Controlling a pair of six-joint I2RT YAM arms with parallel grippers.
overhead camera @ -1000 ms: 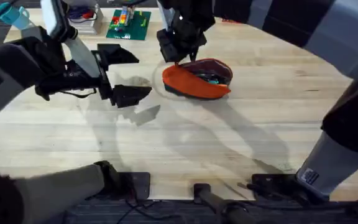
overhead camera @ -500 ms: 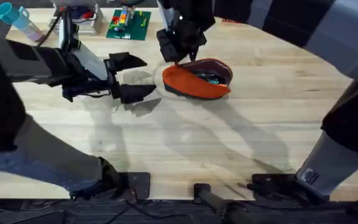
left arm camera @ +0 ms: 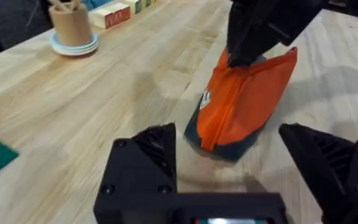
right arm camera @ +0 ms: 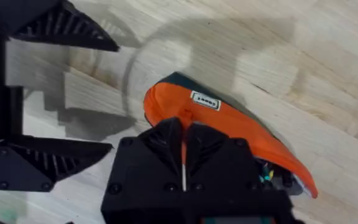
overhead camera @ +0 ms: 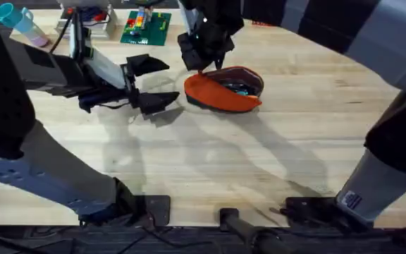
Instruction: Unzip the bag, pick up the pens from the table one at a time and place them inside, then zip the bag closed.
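The orange bag [overhead camera: 220, 93] lies on the table [overhead camera: 210, 162] right of centre at the back, its mouth gaping to the right. Dark and teal things show inside, and the pens are hidden. My right gripper [overhead camera: 201, 65] comes down onto the bag's left top end and is shut on the zipper edge there [right arm camera: 184, 124]. Just left of the bag hovers my left gripper [overhead camera: 164, 83], open, with nothing between its fingers. In the left wrist view the bag [left arm camera: 247, 102] lies ahead of the left gripper [left arm camera: 229, 140], with the right gripper [left arm camera: 260, 28] on its top.
A green baseplate [overhead camera: 146, 28] with bricks, a blue cup [overhead camera: 16, 17] and a stack of objects [overhead camera: 94, 17] stand at the back left. A brown cup on a plate [left arm camera: 72, 28] is at the back, beyond the bag. Bare wood lies in front.
My left arm has swung right, bringing its open gripper closer to the bag's left end. The right gripper and the bag have stayed put.
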